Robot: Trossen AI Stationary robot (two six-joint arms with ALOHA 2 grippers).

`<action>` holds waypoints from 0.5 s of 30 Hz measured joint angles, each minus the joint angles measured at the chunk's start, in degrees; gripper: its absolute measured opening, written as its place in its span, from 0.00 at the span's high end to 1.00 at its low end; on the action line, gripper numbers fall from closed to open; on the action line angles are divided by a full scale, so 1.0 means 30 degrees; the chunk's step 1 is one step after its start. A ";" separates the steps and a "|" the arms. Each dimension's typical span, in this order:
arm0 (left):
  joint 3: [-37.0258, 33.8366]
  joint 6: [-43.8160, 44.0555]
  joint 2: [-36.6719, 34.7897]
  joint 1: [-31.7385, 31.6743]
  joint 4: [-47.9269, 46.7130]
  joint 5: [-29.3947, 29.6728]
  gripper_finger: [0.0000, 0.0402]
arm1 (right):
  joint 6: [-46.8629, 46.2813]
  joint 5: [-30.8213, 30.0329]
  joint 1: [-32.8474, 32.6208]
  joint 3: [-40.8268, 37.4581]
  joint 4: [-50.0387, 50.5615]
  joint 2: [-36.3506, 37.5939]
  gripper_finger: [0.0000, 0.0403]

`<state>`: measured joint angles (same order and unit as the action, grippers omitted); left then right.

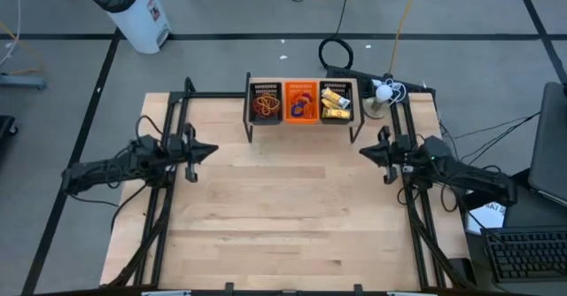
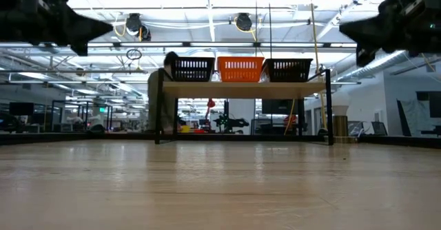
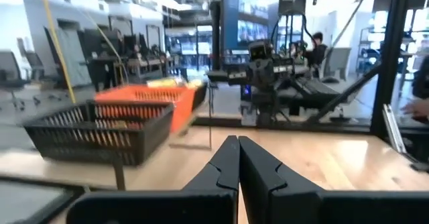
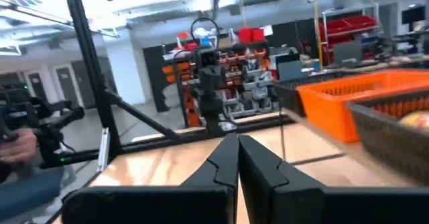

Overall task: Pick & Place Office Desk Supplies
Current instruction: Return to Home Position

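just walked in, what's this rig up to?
Nothing is being handled. The left gripper and right gripper are both shut and empty, raised at the sides of the light wooden table. On the small wooden shelf at the far edge sit a black mesh bin with rubber bands, an orange mesh bin with small rings, and a second black mesh bin with yellow packets.

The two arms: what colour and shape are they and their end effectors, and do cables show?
The left arm and the right arm are black, built of jointed segments, with thin dark cables looping along them. The left end effector and the right end effector are black too, each with two flat angular fingers tapering to a point. No markings show.
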<state>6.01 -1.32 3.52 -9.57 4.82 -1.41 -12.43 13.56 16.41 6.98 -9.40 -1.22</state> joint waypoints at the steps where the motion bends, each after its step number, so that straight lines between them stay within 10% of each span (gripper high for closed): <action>1: -0.0193 0.0155 -0.0001 0.0118 -0.0042 0.0035 1.00 | -0.0191 -0.0010 -0.0126 -0.0508 -0.0812 -0.0108 1.00; 15: -0.0891 -0.1385 -0.0025 0.1732 -0.1792 0.3330 1.00 | 0.1013 -0.1553 -0.0759 -0.1169 -0.0223 -0.0081 1.00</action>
<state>3.33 -5.48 3.44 -4.37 -0.56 8.58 -9.39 8.90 14.13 3.47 -10.07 -1.47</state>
